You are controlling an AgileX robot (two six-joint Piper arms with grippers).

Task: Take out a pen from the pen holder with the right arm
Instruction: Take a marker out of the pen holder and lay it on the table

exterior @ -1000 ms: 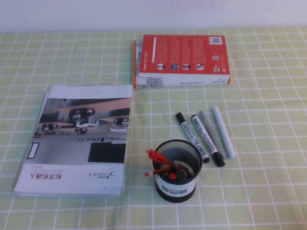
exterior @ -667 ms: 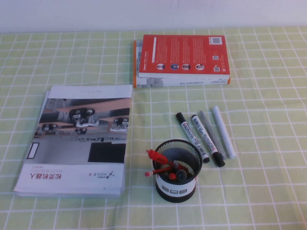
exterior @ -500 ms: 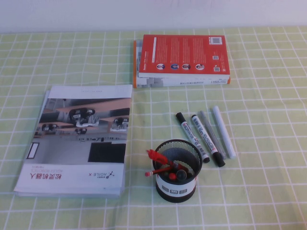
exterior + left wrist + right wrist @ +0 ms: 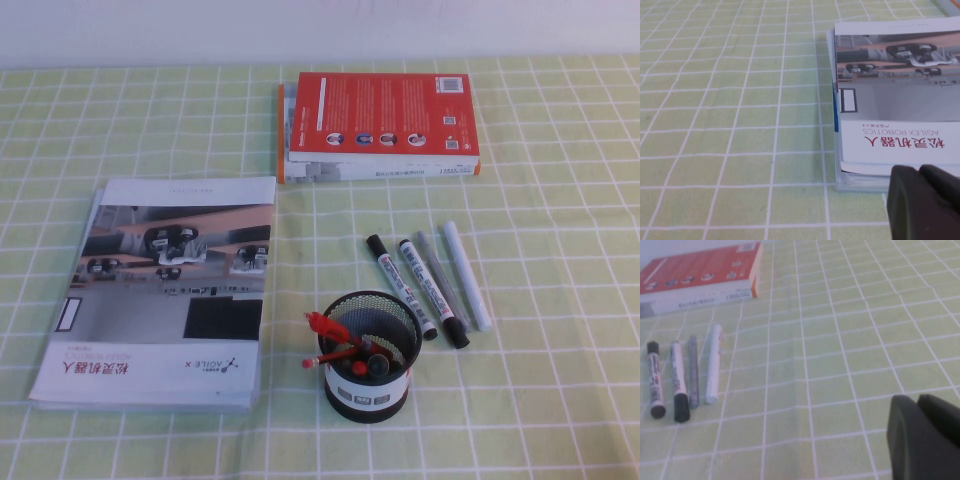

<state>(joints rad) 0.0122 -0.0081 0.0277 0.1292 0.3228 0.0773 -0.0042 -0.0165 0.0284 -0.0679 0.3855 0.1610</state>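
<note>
A black mesh pen holder point(image 4: 367, 355) stands near the front of the table, with red pens point(image 4: 328, 328) and dark ones leaning in it. Neither arm appears in the high view. My right gripper point(image 4: 917, 401) shows only in the right wrist view; it is shut and empty, low over the green checked cloth, off to the right of the loose pens point(image 4: 682, 377). The holder is outside that view. Seen only in the left wrist view, my left gripper point(image 4: 919, 171) is shut and empty, at the near edge of the magazine point(image 4: 900, 95).
Several markers and pens point(image 4: 430, 285) lie side by side just behind and right of the holder. A red book point(image 4: 380, 125) lies at the back on a white one. The magazine point(image 4: 165, 290) covers the left part of the table.
</note>
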